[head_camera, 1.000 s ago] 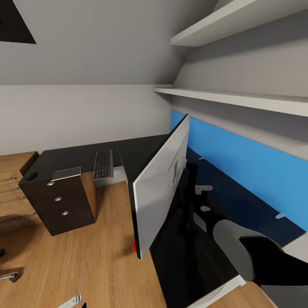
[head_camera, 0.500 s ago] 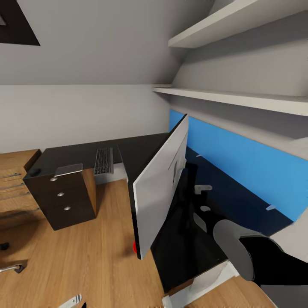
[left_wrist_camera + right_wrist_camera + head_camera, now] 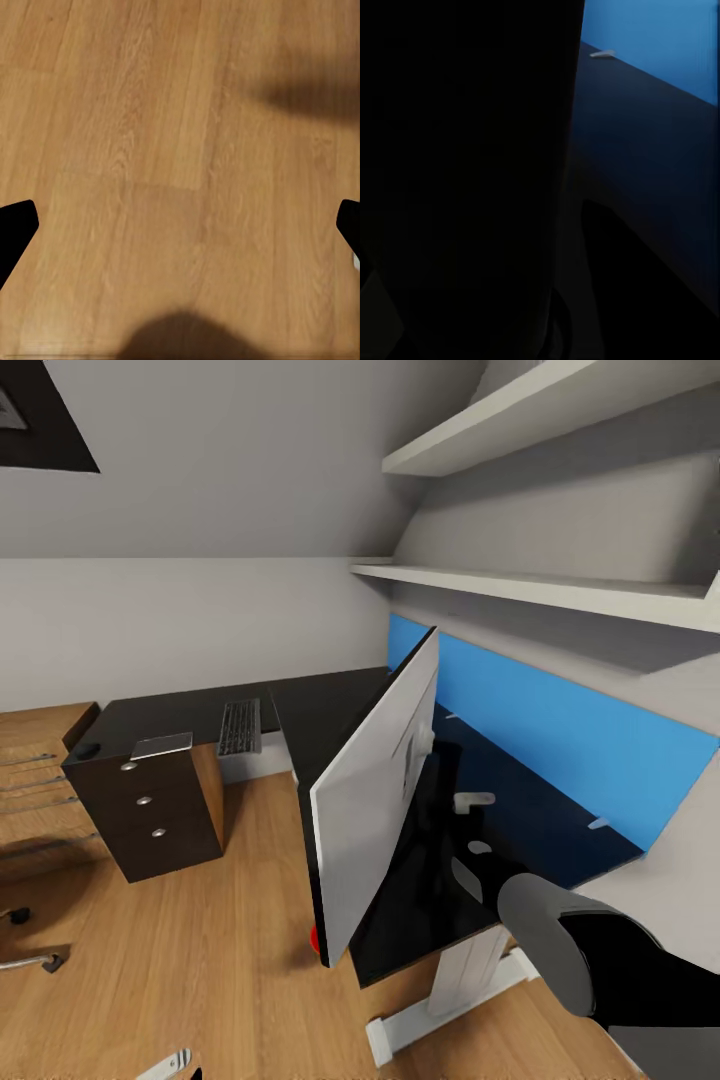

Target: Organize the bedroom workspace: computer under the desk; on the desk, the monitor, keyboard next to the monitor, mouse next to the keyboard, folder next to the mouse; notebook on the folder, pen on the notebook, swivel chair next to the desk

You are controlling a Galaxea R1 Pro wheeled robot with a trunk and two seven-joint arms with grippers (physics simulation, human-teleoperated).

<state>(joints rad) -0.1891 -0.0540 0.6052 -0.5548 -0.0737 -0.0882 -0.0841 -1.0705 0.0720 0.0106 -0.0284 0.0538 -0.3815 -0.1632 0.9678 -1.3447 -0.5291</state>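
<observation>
The monitor (image 3: 375,800) hangs tilted in the air over the desk's near edge, white back toward me, a red dot at its lowest corner. My right arm (image 3: 600,955) reaches in behind it, and my right gripper, hidden there, stays shut on the monitor; the right wrist view is dark against it. The black desk (image 3: 330,710) carries the keyboard (image 3: 240,727) on its left wing. The greyish notebook (image 3: 162,746) and the black mouse (image 3: 88,750) lie at that wing's left end. My left gripper (image 3: 180,225) is open over bare wooden floor.
A black drawer unit (image 3: 160,820) stands under the desk's left end, and a white pedestal leg (image 3: 460,980) under the near end. A blue back panel (image 3: 560,730) lines the wall beneath white shelves (image 3: 540,590). A chrome chair leg (image 3: 30,960) pokes in at the left.
The whole view has shifted, so the camera moved: the desk sits farther off and its white pedestal leg has come into sight. Monitor and right arm keep their place in the picture.
</observation>
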